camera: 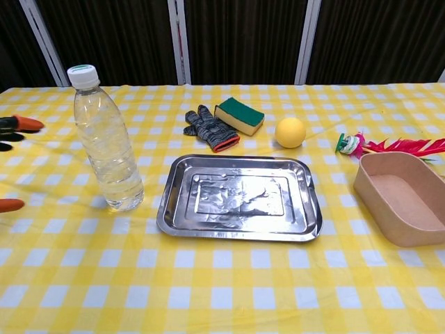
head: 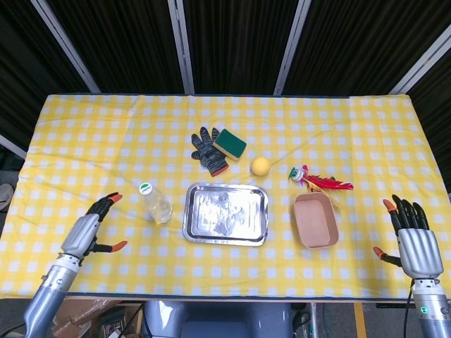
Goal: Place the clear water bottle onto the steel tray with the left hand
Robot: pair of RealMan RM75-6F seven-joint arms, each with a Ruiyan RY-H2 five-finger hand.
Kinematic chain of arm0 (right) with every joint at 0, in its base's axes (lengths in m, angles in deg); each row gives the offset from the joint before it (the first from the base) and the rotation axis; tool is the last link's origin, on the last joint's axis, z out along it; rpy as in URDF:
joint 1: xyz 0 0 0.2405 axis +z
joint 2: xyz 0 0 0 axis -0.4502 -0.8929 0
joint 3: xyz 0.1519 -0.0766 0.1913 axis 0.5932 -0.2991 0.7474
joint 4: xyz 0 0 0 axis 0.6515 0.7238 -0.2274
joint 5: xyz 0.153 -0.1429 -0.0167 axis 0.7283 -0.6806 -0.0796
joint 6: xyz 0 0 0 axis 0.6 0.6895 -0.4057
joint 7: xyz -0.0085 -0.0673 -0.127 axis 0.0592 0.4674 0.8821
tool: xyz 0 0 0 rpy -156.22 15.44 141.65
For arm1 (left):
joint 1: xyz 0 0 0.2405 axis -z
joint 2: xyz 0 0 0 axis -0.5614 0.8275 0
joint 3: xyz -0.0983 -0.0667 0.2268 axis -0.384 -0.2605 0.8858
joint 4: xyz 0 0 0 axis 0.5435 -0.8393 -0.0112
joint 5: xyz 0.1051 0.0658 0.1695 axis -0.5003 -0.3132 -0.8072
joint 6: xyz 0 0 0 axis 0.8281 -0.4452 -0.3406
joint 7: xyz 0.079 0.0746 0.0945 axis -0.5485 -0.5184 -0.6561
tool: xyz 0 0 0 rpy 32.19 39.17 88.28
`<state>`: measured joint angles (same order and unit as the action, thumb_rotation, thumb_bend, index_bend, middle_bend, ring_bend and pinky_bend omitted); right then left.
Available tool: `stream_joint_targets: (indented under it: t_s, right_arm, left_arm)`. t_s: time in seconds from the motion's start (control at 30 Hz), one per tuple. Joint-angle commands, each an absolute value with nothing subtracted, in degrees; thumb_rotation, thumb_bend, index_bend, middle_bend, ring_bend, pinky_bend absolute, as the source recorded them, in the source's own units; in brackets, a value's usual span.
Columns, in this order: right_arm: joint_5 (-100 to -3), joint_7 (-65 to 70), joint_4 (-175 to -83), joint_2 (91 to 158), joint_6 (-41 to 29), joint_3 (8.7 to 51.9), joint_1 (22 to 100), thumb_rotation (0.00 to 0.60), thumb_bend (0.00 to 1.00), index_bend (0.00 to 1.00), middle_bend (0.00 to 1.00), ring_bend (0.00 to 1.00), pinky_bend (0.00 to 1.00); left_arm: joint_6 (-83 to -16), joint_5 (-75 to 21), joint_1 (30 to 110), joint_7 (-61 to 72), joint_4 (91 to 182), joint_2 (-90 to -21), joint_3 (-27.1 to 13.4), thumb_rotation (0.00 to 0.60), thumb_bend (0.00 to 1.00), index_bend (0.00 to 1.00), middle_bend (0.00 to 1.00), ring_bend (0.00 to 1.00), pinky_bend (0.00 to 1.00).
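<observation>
A clear water bottle [head: 155, 204] [camera: 106, 142] with a white and green cap stands upright on the yellow checked cloth, just left of the steel tray [head: 225, 213] [camera: 238, 197], which holds nothing. My left hand [head: 90, 227] is over the table's left part, a short way left of the bottle, fingers spread and holding nothing; only its orange fingertips [camera: 19, 124] show at the left edge of the chest view. My right hand [head: 411, 236] hovers open over the table's right front corner, far from both.
A dark knitted glove [head: 209, 151], a green and yellow sponge [head: 230, 144] and a yellow ball [head: 261, 166] lie behind the tray. A red feathered toy [head: 320, 181] and a brown rectangular box [head: 315, 220] sit to the tray's right.
</observation>
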<state>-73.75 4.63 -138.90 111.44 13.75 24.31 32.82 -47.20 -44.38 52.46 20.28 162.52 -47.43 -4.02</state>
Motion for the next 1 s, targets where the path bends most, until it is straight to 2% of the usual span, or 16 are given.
stream_joint_targets:
  t_s: [0.03, 0.3, 0.73, 0.87, 1.0]
  right_arm:
    - [-73.67, 4.39, -138.87, 111.38, 13.63, 24.33, 32.82, 0.600, 0.05, 0.08, 0.00, 0.00, 0.00]
    - [-74.21, 3.19, -139.26, 111.02, 13.70, 24.10, 32.74, 0.600, 0.05, 0.08, 0.00, 0.00, 0.00]
    - [-74.17, 2.80, -139.06, 111.19, 13.20, 24.04, 32.89, 0.600, 0.05, 0.08, 0.00, 0.00, 0.00]
    - [-74.10, 2.73, -139.07, 111.16, 13.17, 24.05, 32.88, 0.600, 0.05, 0.08, 0.00, 0.00, 0.00]
    - [-73.95, 2.71, -139.04, 111.13, 12.96, 24.09, 32.93, 0.600, 0.05, 0.08, 0.00, 0.00, 0.00]
  left_arm:
    - [-43.13, -42.02, 56.03, 25.55, 164.22, -48.93, -6.10, 0.600, 0.22, 0.07, 0.02, 0.00, 0.00]
    - [-40.79, -40.02, 57.39, 36.11, 161.96, -51.46, -8.16, 0.600, 0.22, 0.09, 0.05, 0.00, 0.00]
    - [-38.92, -37.03, 59.74, 34.01, 156.26, -56.49, -8.39, 0.600, 0.22, 0.12, 0.06, 0.00, 0.00]
    - [-38.75, -35.45, 61.34, 31.72, 155.19, -59.23, -9.76, 0.600, 0.23, 0.15, 0.10, 0.00, 0.00]
    - [-40.95, -35.36, 62.10, 29.30, 155.64, -61.81, -10.90, 0.600, 0.30, 0.22, 0.20, 0.00, 0.00]
